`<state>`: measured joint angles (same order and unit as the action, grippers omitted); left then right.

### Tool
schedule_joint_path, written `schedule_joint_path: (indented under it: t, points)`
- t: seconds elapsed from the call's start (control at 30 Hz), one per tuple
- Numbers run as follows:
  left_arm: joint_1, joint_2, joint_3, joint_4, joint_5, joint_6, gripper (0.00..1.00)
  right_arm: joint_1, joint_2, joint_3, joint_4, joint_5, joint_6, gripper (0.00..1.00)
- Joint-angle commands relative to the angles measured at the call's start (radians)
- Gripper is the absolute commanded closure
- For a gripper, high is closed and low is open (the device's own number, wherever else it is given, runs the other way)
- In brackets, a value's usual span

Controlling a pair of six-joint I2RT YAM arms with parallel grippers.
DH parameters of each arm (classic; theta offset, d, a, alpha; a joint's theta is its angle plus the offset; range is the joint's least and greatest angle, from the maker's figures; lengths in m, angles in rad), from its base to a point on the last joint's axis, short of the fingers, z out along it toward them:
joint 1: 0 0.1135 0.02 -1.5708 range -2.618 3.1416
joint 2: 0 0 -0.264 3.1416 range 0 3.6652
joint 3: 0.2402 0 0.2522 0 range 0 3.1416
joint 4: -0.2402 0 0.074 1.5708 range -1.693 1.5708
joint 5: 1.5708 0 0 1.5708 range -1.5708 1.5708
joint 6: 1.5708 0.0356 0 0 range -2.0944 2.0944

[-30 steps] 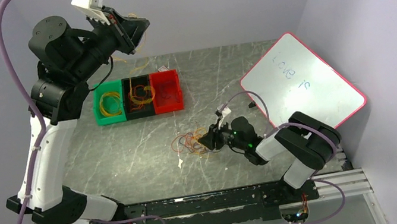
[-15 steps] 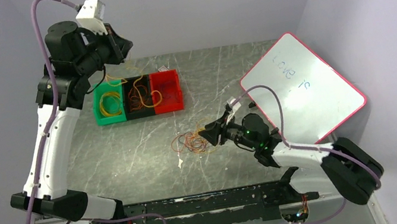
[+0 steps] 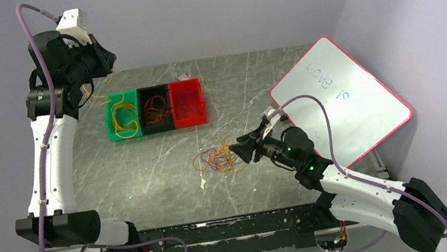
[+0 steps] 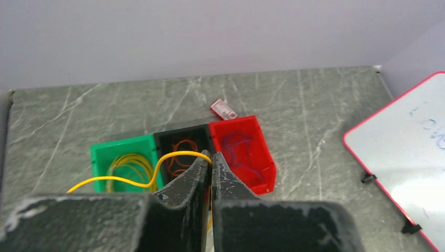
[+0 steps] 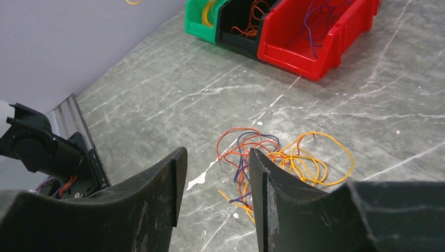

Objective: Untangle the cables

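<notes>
On the table [image 3: 148, 178], near the centre: a loose tangle of cables [image 3: 216, 160] lying flat, mostly orange and yellow with a few purple strands. The heap runs longer left-to-right than front-to-back.

- At its right end, well above the table, the right gripper [image 3: 238, 148] points left over it. The jaws stand moderately apart with nothing between them. Cannot tell whether a finger touches the wires.
- High near the far left corner, the left gripper [image 4: 211, 157] has its jaws pinched tight on one yellow cable [image 4: 183, 153]. In the wrist view the cable arcs left from the tips and sags away.
- Below it, three bins touch in a row:
  - green bin [image 3: 124, 135]: yellow loops
  - black bin [image 3: 158, 129]: orange loops
  - red bin [image 3: 190, 122]: purple strands
- A whiteboard [image 3: 337, 91] lies tilted at the right.
</notes>
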<state>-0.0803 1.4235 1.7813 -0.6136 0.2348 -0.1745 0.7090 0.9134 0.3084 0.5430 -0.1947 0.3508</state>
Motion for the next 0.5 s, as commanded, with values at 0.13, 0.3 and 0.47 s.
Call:
schedule_joint_path:
  t: [0.13,0.3,0.47]
  points:
    - [0.122,0.046,-0.074,0.126,0.095,0.074,0.93,0.006,-0.065,0.018,-0.074,-0.014,-0.009,0.49]
    - [0.157,0.08,-0.1,0.18,0.108,0.095,0.93,0.007,-0.086,0.012,-0.09,-0.022,-0.008,0.49]
    - [0.167,0.124,-0.097,0.226,0.054,0.115,0.93,0.007,-0.089,0.002,-0.089,-0.023,-0.004,0.49]
